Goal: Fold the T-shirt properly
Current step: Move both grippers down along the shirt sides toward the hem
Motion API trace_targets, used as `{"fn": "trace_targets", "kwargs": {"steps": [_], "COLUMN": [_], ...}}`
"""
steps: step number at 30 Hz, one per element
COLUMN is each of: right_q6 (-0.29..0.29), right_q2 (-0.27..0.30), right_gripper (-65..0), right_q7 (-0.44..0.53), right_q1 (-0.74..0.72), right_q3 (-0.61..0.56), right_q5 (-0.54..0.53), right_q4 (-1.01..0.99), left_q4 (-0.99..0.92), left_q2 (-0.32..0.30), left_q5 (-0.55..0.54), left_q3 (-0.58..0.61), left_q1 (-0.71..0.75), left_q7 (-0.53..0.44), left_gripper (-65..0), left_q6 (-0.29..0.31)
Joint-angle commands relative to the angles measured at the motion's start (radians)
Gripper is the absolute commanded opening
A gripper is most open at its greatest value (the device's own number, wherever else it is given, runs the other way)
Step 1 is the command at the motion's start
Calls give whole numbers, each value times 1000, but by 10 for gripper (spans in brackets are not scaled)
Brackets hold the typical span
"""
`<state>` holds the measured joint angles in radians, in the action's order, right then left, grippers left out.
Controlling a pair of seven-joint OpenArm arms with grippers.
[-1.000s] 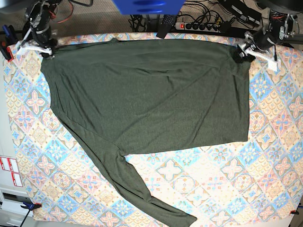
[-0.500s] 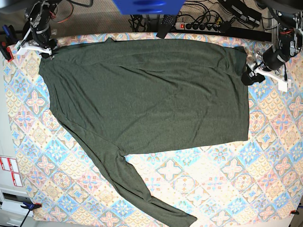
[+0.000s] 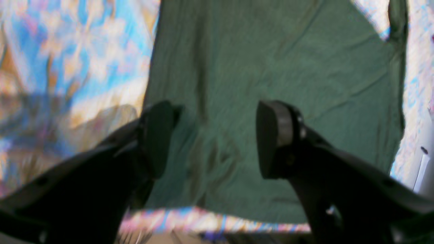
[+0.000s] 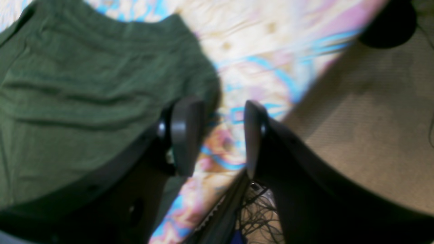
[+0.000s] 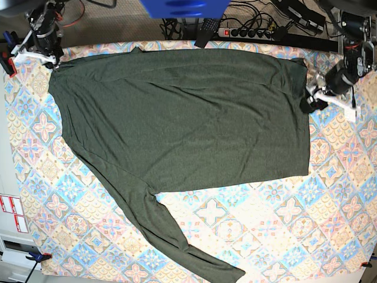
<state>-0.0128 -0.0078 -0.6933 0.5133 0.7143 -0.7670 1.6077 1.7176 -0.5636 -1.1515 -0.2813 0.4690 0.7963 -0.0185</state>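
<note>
Across the table, a patterned cloth [image 5: 247, 236] of blue, pink and cream tiles covers the whole top. Spread flat over most of its far half lies the T-shirt [image 5: 188, 118], dark green and lightly creased, with one long sleeve trailing toward the near edge. At the shirt's right edge sits the left gripper [image 5: 311, 101], just over the fabric border; its wrist view shows the jaws standing wide with green fabric below and nothing between them. At the far left corner the right gripper [image 5: 52, 59] is beside the shirt's corner; its wrist view shows a moderate gap between the pads [image 4: 187, 134], with only bare cloth in it.
</note>
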Motion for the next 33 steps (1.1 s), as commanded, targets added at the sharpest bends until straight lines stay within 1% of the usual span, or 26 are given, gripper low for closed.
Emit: {"fn": "trace_targets", "kwargs": {"steps": [1,5,7,10,12,16,20,23,26,28,30,33], "right_q6": [10,10,10,10,10,10,10,10,10,10,10,10], "right_q2": [10,10,15,18,47,90,137,168,171,171,171,171], "right_gripper": [-422,-422,-422,-422,-422,-422,-422,-422,-422,-422,-422,-422], "right_q7": [13,8,7,-2,-45,-72,-68,-68,-73,-73,-73,-75], "right_q1": [3,-51,-86,-111,-118,-180,-189,-207,-272,-288,-292,-293], "right_q3": [9,5,1,1,-6,-104,-206,-284,-336,-355,-361,-361], "right_q5": [-9,-9,-9,-9,-9,-9,-9,-9,-9,-9,-9,-9], "right_q4": [19,38,58,67,70,72,70,67,65,61,59,59], "left_q4": [12,-9,-46,-126,-184,-279,-341,-417,-486,-535,-589,-666], "left_q2": [-13,-5,17,23,27,27,29,29,29,32,53,84], "left_q5": [14,75,95,127,155,178,207,255,298,322,342,411], "left_q3": [-11,-5,-5,-5,-5,-3,-3,50,107,139,156,181], "left_q1": [-11,-74,-118,-186,-241,-346,-427,-519,-602,-655,-703,-766], "left_q7": [-8,-8,-7,-7,-7,-7,-7,-15,-16,-18,-19,-54], "left_gripper": [-260,-260,-260,-259,-259,-259,-259,-259,-259,-259,-259,-259], "left_q6": [10,10,10,10,12,13,13,13,13,13,13,13]}}
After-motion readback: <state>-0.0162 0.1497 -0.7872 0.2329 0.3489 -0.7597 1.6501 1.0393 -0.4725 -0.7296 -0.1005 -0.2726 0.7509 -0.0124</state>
